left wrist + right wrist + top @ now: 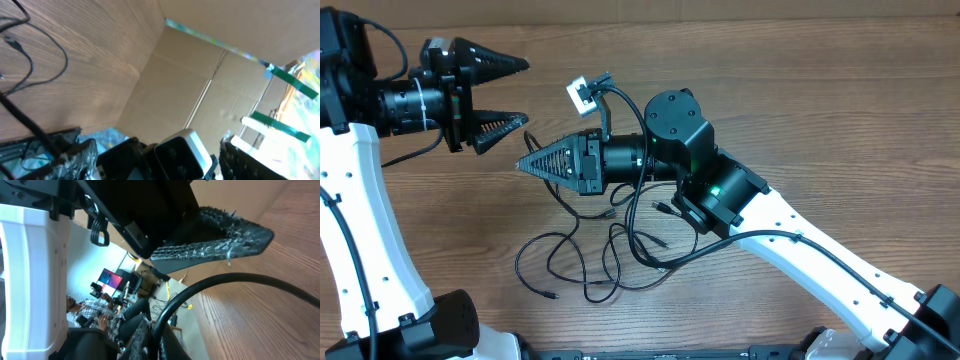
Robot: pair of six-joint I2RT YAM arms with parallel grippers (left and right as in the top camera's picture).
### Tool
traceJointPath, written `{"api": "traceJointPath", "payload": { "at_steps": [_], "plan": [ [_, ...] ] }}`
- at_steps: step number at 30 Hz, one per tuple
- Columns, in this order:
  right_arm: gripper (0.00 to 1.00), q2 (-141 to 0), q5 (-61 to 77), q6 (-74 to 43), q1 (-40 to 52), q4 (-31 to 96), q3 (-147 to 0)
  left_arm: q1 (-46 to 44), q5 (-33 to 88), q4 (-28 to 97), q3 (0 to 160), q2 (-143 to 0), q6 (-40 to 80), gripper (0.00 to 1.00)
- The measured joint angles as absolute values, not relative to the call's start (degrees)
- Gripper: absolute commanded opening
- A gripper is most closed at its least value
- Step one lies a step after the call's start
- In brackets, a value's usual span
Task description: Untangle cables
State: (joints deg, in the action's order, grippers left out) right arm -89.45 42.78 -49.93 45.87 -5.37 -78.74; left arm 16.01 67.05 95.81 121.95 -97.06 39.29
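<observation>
The left pincer (pixel 525 92) hangs spread wide over the wooden worktop (pixel 820 100), holding nothing. The right pincer (pixel 524 165) is rolled on its side. Its fingers (pixel 215 247) are closed, but whether they hold anything cannot be told from these views. The tangled cables (pixel 615 240) lie on the worktop just below it.

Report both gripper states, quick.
Left gripper: open, holding nothing.
Right gripper: closed; whether it holds anything cannot be told from these views.
</observation>
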Motion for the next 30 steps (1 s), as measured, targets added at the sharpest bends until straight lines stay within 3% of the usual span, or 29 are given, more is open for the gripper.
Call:
{"api": "traceJointPath", "payload": {
  "at_steps": [18,30],
  "plan": [
    [0.04,-89.5,40.4,-47.2,40.1,-5.4,-78.7,15.0,64.3,96.1,122.0,-97.1,39.8,0.66],
    [0.04,-89.5,41.3,-46.4,44.9,-12.7,-78.7,13.3,65.5,96.2,122.0,-97.1,40.8,0.59]
  ]
}}
